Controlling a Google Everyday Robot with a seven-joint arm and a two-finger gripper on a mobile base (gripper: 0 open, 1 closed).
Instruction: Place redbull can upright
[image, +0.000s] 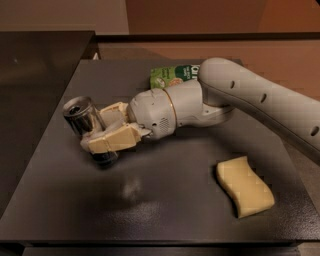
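Note:
The redbull can (83, 116) is at the left of the dark table (165, 200), tilted with its shiny top end pointing up and left and its lower end near the table top. My gripper (102, 134) reaches in from the right and is shut on the can, its cream fingers (112, 140) on either side of the can's body. The grey arm (260, 100) runs back to the upper right.
A yellow sponge (244, 186) lies at the right front of the table. A green packet (172, 76) lies behind the arm's wrist. A second dark surface (35, 65) stands to the left, beyond the table's left edge.

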